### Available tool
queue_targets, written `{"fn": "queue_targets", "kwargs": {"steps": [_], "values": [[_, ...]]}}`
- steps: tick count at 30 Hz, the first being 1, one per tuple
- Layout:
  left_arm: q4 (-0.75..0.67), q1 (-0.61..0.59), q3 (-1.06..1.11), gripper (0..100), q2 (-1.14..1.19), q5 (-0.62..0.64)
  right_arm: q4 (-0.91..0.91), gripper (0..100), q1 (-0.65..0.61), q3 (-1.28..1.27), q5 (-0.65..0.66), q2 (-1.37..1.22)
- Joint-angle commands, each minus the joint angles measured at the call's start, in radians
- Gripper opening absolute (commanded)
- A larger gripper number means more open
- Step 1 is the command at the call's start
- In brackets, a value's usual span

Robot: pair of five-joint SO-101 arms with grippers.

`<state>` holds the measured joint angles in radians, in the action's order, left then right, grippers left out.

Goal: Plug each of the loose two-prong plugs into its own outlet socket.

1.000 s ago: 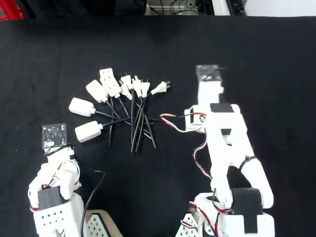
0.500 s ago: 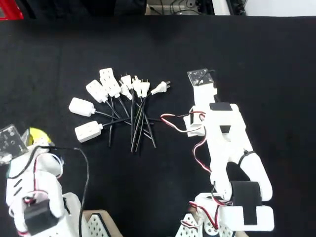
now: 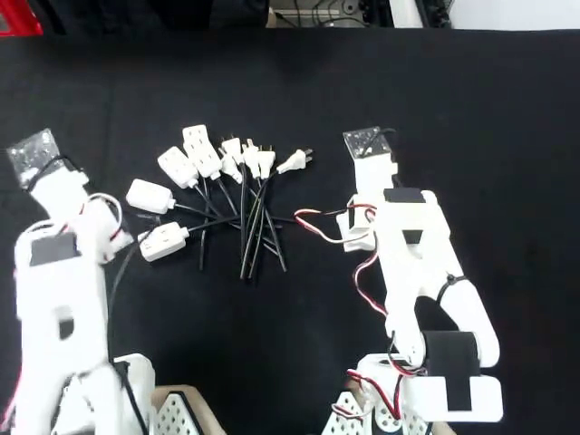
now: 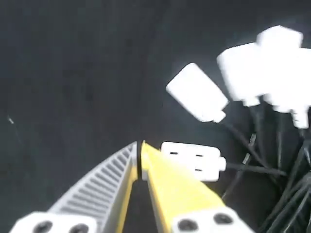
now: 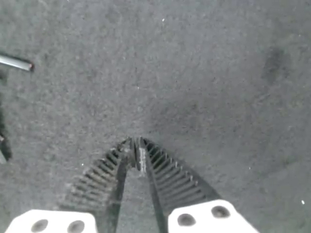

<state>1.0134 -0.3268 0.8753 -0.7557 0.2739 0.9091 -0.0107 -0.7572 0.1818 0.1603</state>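
Left gripper (image 4: 139, 154) pinched closed, empty, just beside an outlet socket (image 4: 193, 159).
Left arm (image 3: 54, 272) extended forward; right gripper (image 5: 134, 147), likewise closed and empty, well apart from that socket.

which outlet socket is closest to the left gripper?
The socket nearest the arm bases, slots showing, beside the left gripper; the other four lie farther off.

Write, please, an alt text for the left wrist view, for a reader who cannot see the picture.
The shut left gripper points at a black table, its tip close beside a white outlet socket lying flat. More white sockets lie beyond it, and black cords run from them to one side.
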Motion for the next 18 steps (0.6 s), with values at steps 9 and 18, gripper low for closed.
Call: {"fn": "queue_targets", "kwargs": {"steps": [9,18], "values": [[0.078,0.044,-0.222,3,0.404,0.206,0.005,1.4,0.009,0.05,0.008,-0.001],[0.002,0.122,-0.386,3,0.485,0.433,0.005,1.4,0.009,0.05,0.008,-0.001]]}}
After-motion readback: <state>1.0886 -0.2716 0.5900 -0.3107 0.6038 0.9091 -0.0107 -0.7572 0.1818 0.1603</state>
